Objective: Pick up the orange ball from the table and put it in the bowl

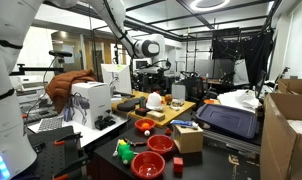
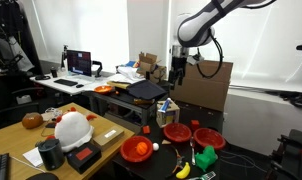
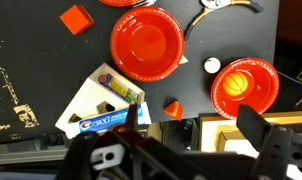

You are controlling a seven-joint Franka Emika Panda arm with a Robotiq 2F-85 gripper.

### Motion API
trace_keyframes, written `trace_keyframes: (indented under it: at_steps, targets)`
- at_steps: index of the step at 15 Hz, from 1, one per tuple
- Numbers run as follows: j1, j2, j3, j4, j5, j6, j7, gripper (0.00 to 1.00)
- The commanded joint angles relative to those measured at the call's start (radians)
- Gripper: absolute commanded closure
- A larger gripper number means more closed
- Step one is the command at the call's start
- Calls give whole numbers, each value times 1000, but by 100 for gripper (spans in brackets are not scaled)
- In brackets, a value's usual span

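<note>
Up above the clutter in an exterior view, the end effector (image 1: 159, 68) hangs from the arm, well clear of the table (image 1: 103, 132). Its opening cannot be read at this size. The orange ball (image 1: 144, 126) shows as a bright spot inside the bowl (image 1: 136, 128), which sits on the table, well below the end effector and nearer the camera.

From the opposite side, in an exterior view, the end effector (image 2: 178, 72) points down, high over the table (image 2: 161, 160). The bowl (image 2: 125, 151) stands near the table's front edge, well apart from the end effector, with the orange ball (image 2: 138, 150) in it and a white ball (image 2: 156, 148) just beside its rim.

In the wrist view the end effector (image 3: 181, 150) is spread wide, its dark fingers (image 3: 271, 140) blurred along the bottom edge, with nothing between them. The orange ball (image 3: 234, 85) lies inside the bowl (image 3: 259, 100), up and to the right of the end effector. The white ball (image 3: 212, 66) lies just outside that bowl, and a larger red bowl (image 3: 146, 45) sits further left.
</note>
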Motion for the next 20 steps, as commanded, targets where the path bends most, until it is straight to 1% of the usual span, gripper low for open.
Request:
trace_keyframes:
  at_steps: [1, 8, 11, 12, 13, 14, 16, 20]
  targets:
    - [-19, -167, 4, -246, 9, 111, -3, 0]
    - [-22, -423, 1, -624, 4, 275, -17, 0]
    - [-14, -561, 2, -795, 21, 326, -31, 0]
    - [-11, -597, -1, -837, 18, 330, -21, 0]
    - [-10, -626, -5, -863, -4, 309, -4, 0]
    - [-8, -516, -7, -758, 2, 294, -9, 0]
    - [-6, -579, -9, -824, 0, 294, -8, 0]
    - [-5, -605, -10, -844, -1, 294, -7, 0]
